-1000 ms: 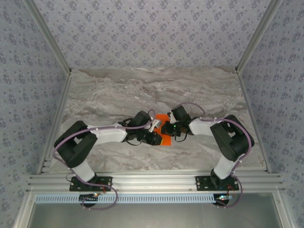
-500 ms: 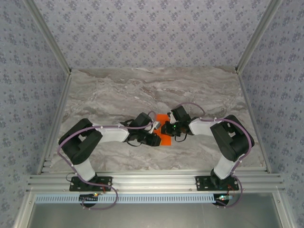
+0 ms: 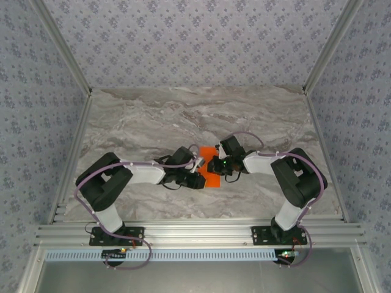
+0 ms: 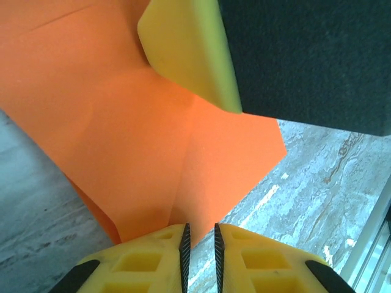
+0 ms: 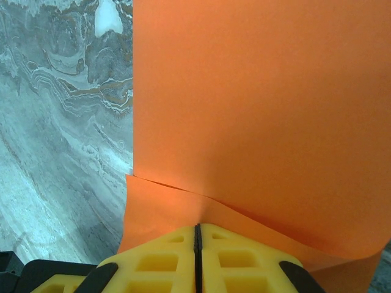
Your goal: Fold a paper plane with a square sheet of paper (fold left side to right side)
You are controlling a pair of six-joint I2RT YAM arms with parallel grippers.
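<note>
Paper sheet orange, creased, layered; R pincer clamps edge; L pincer near-shut, grip unclear.

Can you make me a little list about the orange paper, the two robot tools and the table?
paper: orange sheet, creased, with layers overlapping
left tool: left tool slightly open at an edge of the sheet
right tool: right tool shut on another edge of the sheet
table: table, grey marble pattern, under the paper
</note>
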